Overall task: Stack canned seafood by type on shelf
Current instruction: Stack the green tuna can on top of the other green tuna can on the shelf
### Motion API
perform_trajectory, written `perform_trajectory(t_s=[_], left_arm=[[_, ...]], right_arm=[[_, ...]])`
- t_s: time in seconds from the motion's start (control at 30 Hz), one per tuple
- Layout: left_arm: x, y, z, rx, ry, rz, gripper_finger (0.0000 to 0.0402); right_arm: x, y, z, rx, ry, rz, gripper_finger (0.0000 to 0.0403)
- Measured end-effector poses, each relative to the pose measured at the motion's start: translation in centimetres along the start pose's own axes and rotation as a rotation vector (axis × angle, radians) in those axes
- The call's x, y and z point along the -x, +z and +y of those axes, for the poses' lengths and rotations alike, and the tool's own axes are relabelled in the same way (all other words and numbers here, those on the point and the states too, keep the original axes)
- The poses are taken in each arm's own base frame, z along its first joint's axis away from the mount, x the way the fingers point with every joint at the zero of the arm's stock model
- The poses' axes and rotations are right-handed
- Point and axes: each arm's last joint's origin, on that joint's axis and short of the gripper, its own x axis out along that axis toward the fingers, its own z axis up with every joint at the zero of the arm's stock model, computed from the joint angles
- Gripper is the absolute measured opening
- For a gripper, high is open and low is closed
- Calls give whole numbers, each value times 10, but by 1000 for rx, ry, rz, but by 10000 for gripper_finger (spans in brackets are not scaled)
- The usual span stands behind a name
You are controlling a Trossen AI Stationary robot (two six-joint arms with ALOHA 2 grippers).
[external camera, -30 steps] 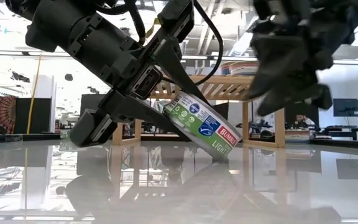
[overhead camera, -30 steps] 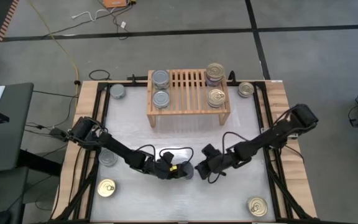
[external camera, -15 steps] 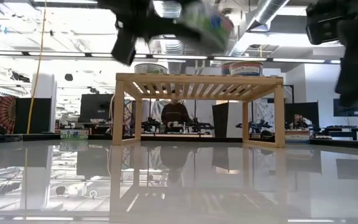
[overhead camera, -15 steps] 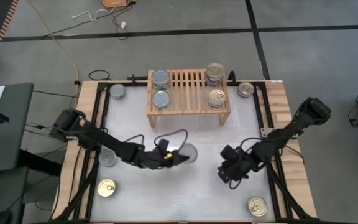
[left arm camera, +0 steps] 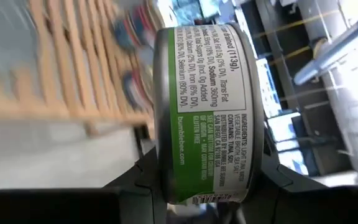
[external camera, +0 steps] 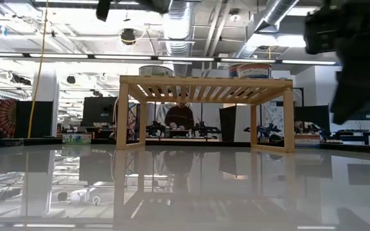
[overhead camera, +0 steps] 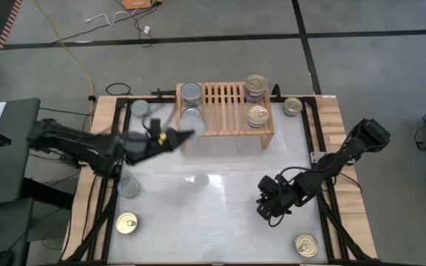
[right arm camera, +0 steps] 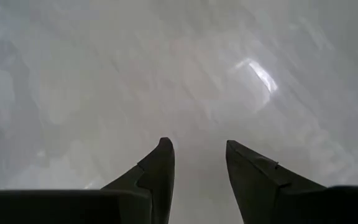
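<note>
My left gripper (overhead camera: 177,136) hangs in the air at the shelf's (overhead camera: 224,111) near left corner, shut on a can with a green-and-white label (left arm camera: 207,106). On the wooden shelf stand two silver-topped cans (overhead camera: 191,93) (overhead camera: 191,116) at the left and gold-topped cans (overhead camera: 256,85) (overhead camera: 257,116) at the right, the far one a stack. My right gripper (overhead camera: 267,205) is low over the table at the near right, open, with only bare table between its fingers (right arm camera: 160,168). My left gripper pinches the can between its two fingers (left arm camera: 143,180), one on each flat end, near the rim (left arm camera: 163,186) closest to the wrist. The label wall faces the wrist camera. The can is lifted clear of the table, held roughly level rather than on its edge.
Loose cans sit on the table: silver-topped at the far left (overhead camera: 140,108) and left (overhead camera: 129,186), gold-topped at the far right (overhead camera: 293,106), near left (overhead camera: 126,223) and near right (overhead camera: 306,245). Open table (overhead camera: 213,222) lies between the shelf and the near edge.
My left gripper has lifted the can, which stood tilted on the table at the near middle, and carried it up, toward the far edge and left, to the shelf's left end. My right gripper has drawn away from the can toward the table's right edge.
</note>
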Motion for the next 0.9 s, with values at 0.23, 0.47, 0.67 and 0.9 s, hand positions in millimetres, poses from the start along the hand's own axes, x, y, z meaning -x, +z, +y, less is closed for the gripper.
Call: perform_trajectory(t_s=[0.23,0.47,0.67,0.9], left_arm=[[-30,49,24,-24,94,73,133],[-63,77,45,-61,196,156,133],[-78,88,44,-185,301,203,133],[-93,84,51,-207,369,235,135]], right_arm=[[-9,21,-3,-53,16,-46,168],[-15,40,-16,-124,-27,-70,168],[-18,50,-22,-138,-43,-80,168],[-20,57,-27,-147,-58,-89,168]])
